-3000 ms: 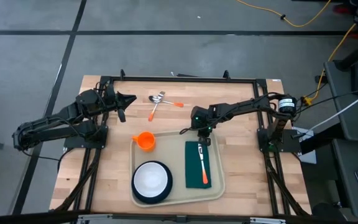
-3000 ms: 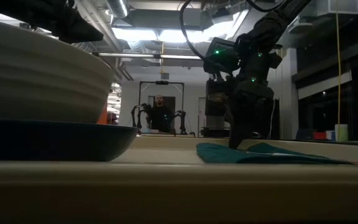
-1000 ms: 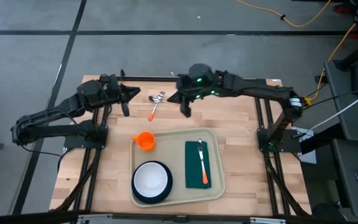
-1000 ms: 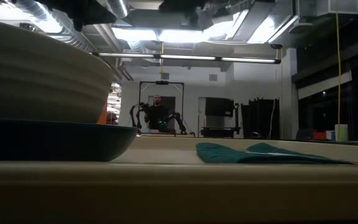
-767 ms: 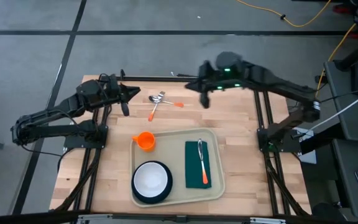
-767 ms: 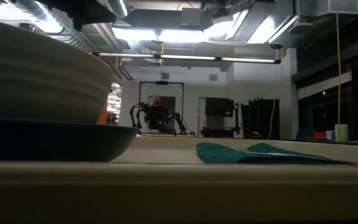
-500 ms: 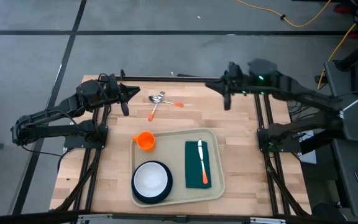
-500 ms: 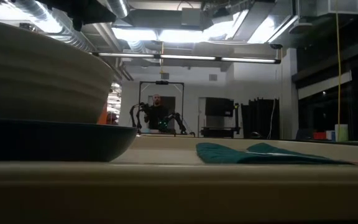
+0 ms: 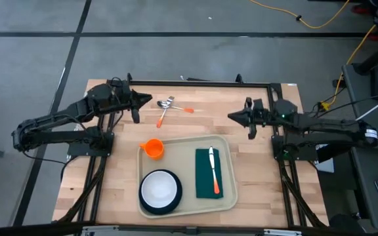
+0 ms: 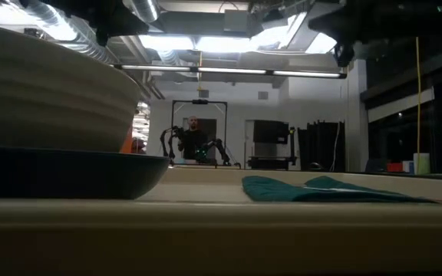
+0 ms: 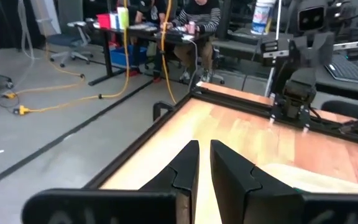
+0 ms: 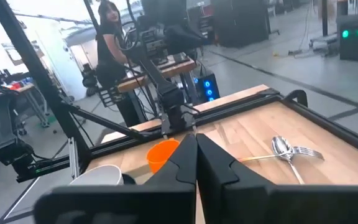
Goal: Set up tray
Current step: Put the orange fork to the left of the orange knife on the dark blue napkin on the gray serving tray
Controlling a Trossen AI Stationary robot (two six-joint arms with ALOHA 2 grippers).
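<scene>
The tray (image 9: 184, 147) lies on the near middle of the tabletop (image 9: 261, 170). On it are a white bowl (image 9: 159, 189) on a dark plate (image 9: 144, 203), an orange cup (image 9: 153, 148) at its far left corner, and a green napkin (image 9: 204, 177) with a knife (image 9: 212, 169) on top. A spoon (image 9: 166, 103) and a fork (image 9: 163, 115) lie crossed on the far part of the tabletop, off the tray. The left gripper (image 9: 148, 100) hangs just left of them, fingers (image 11: 188, 163) almost together and holding nothing. The right gripper (image 9: 231, 117) hangs on the right side, fingers (image 12: 194, 155) pressed shut and empty. I think the spoon and fork must go next. They touch each other, so grabbing one could push or drag the other away. With fingers this narrow, a gripper would only poke them, so it must open first. A thin, flat handle could slip out. A low carry could also knock the cup over.
</scene>
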